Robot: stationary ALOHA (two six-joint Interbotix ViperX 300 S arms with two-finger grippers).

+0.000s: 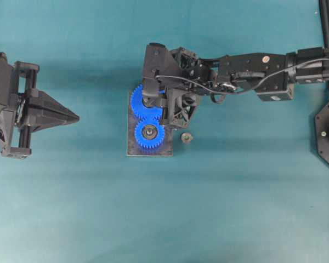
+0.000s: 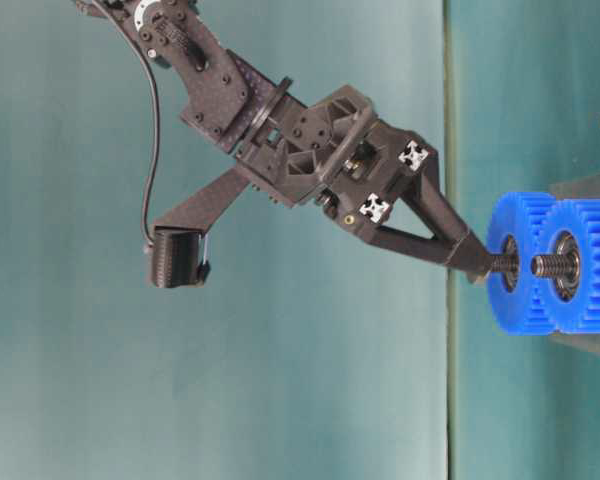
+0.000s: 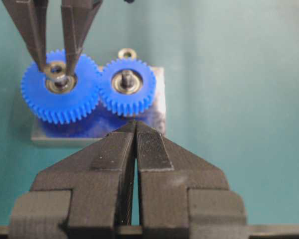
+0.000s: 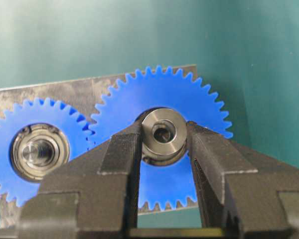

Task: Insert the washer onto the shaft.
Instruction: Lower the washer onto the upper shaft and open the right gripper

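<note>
Washer (image 4: 162, 133) clamped in right pincer (image 4: 163, 137), sitting over big gear's (image 4: 159, 134) hub at shaft (image 2: 502, 264) tip. Small gear (image 1: 149, 136) meshes beside it on plate (image 1: 132, 149). Left pincer (image 3: 135, 149) closed, empty, away from plate on tabletop (image 1: 236, 208).

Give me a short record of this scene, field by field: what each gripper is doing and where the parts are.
right gripper: jaws shut on the washer, held over the larger gear
left gripper: jaws shut, holding nothing, apart from the plate
smaller gear: on the plate, meshed with the larger gear
spare part: small metal piece on the table beside the plate
</note>
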